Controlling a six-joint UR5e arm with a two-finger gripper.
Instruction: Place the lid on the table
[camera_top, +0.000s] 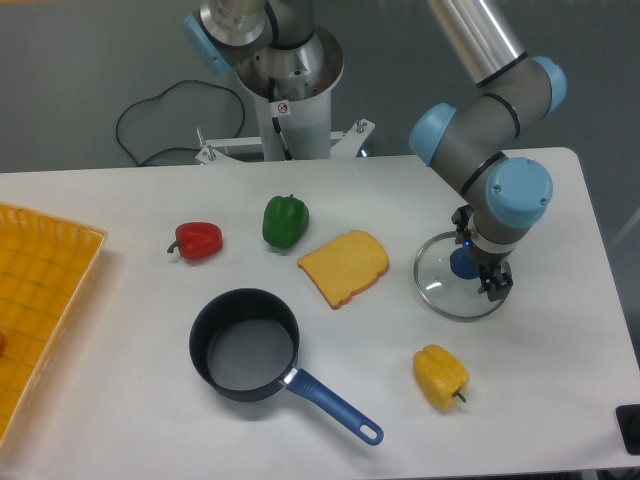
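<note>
Lid (443, 281) lies flat on the table (560, 400) near the right edge, about midway front to back, glass disc down and blue knob (462, 264) up. Gripper (479, 273) sits right over that knob, fingers pointing down at it; can't tell from this angle whether they're clamped on it or already let go, since the wrist hides the gap. Knob is the only graspable bit, hence the top-down approach. Lid looks fully supported by the tabletop, so placing is prob. done bar release and retreat. Outward: bread slice (345, 266) just left of lid, yellow pepper (440, 376) nearer the front edge, saucepan (246, 344) lidless toward the centre-front, green pepper (285, 221) and red pepper (198, 239) further back-left, yellow tray (40, 300) at left edge.
</note>
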